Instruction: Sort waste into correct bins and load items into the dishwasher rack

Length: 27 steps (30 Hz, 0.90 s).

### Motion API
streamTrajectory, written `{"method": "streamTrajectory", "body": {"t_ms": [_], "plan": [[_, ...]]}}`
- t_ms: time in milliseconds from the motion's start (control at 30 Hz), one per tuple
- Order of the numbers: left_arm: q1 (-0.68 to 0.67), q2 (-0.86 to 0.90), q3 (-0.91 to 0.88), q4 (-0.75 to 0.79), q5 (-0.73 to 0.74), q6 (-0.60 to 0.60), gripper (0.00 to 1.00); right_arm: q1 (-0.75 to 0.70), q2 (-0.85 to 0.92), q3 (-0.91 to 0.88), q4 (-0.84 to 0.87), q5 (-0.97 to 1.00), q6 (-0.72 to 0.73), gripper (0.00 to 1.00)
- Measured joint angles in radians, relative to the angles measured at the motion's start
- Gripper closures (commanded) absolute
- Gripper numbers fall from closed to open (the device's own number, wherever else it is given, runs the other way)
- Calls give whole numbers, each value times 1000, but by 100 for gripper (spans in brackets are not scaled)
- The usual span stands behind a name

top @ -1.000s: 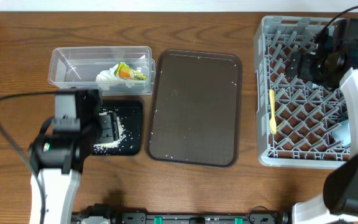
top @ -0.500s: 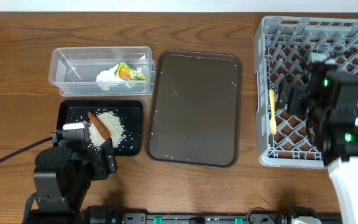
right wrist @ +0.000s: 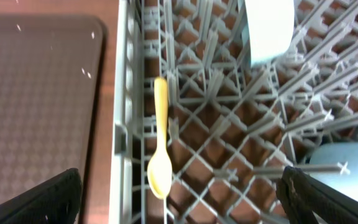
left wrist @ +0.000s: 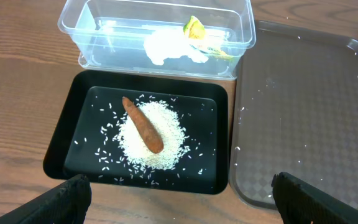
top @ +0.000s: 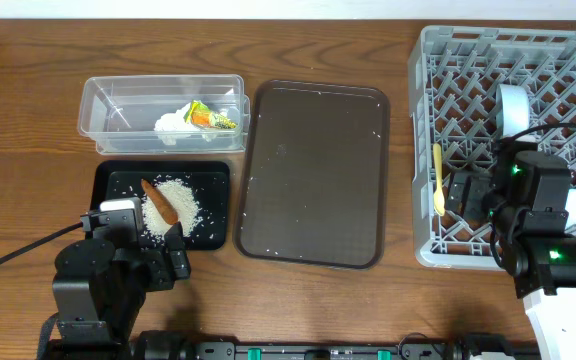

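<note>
The left gripper (left wrist: 180, 191) is held wide open and empty, drawn back to the table's near edge from over the black tray (left wrist: 59, 146), which it covered a second ago. The carrot-like stick (left wrist: 143, 124) is now seen lying on the rice crumbs (left wrist: 169, 140) there, so that drop is judged done. The right gripper (right wrist: 179, 196), likewise spread and empty, has been brought from the far corner of the rack (right wrist: 122, 87) to its near side, above the spoon (right wrist: 160, 140) lying inside. Tissue (left wrist: 166, 45) and wrapper (left wrist: 197, 30) are held in the clear tub (left wrist: 73, 28). The crumb-flecked serving tray (left wrist: 303, 124) is left mid-table on the wooden table (top: 28, 60).
</note>
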<state>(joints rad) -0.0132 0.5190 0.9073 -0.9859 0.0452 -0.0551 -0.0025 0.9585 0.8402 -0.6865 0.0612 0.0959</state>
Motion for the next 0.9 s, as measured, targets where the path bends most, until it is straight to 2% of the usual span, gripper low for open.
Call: {"method": "streamTrajectory", "body": {"t_ms": [200, 900], "plan": [[0, 0, 0, 0, 0, 0, 5, 0, 1, 0, -51, 1, 0, 1], [0, 0, 0, 0, 0, 0, 4, 0, 2, 0, -57, 3, 0, 1]]}}
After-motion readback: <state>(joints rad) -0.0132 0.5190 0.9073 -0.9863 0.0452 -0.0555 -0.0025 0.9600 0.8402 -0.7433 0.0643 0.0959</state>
